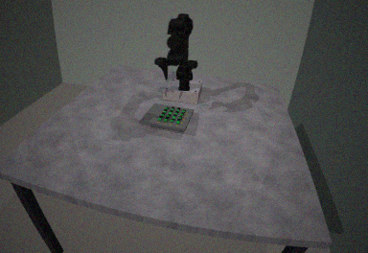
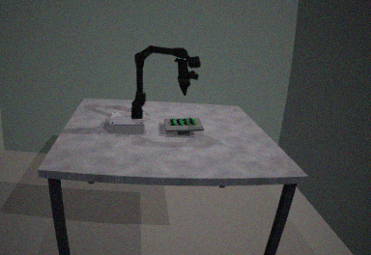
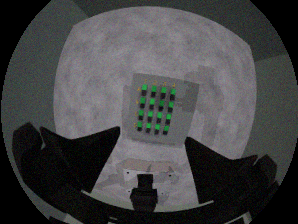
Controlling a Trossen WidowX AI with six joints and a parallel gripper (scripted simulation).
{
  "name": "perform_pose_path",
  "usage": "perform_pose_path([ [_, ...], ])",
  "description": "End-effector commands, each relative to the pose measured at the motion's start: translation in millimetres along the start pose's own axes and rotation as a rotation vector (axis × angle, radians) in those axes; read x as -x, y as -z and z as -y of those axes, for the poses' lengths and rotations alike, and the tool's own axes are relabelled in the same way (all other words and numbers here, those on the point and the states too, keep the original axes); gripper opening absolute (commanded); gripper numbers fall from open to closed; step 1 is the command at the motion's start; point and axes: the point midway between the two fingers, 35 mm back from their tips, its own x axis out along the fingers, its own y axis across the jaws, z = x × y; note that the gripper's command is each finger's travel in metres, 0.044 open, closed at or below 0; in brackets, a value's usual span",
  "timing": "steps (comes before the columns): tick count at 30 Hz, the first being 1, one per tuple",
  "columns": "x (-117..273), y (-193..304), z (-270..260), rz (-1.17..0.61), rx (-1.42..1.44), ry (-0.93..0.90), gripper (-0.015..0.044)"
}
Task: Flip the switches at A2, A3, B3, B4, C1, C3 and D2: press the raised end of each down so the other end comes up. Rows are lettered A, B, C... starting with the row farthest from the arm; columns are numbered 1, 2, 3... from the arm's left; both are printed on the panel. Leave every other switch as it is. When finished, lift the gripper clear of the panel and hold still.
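Observation:
The grey switch panel (image 1: pixel 151 116) (image 2: pixel 184 128) (image 3: pixel 181 120) lies on the table in front of the arm's base. It carries a four-by-four grid of small rocker switches, each with a green part and a dark part. In the wrist view, switch A2 (image 3: pixel 154 90), switch A3 (image 3: pixel 163 93) and switch D2 (image 3: pixel 148 128) show green toward the far side and dark toward the arm. Which ends are raised is too small to tell surely. My gripper (image 1: pixel 166 78) (image 2: pixel 184 94) (image 3: pixel 153 135) is open and empty, pointing down high above the panel. The printed labels are blurred.
The arm's pale base box (image 1: pixel 181 96) (image 2: pixel 127 126) (image 3: pixel 150 166) stands behind the panel, on the arm's side. The mottled grey table (image 1: pixel 230 169) (image 2: pixel 242 155) (image 3: pixel 100 55) carries both. Shadows of the arm fall beside the panel.

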Motion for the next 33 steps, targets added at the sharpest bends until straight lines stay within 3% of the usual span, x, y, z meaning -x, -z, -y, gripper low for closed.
perform_pose_path([
  [1,-2.3,-1.8,-0.2,-0.001,0.000,0.001,0.0374],
  [9,-108.5,-55.3,-9.2,-0.055,0.012,0.024,0.0164],
  [15,-111.4,-56.1,-9.4,-0.057,0.012,0.024,0.0006],
  [20,-146.3,-54.9,-8.5,-0.082,0.012,0.025,0.0000],
  [33,-158.6,-54.1,-8.1,-0.082,0.012,0.025,0.0000],
])
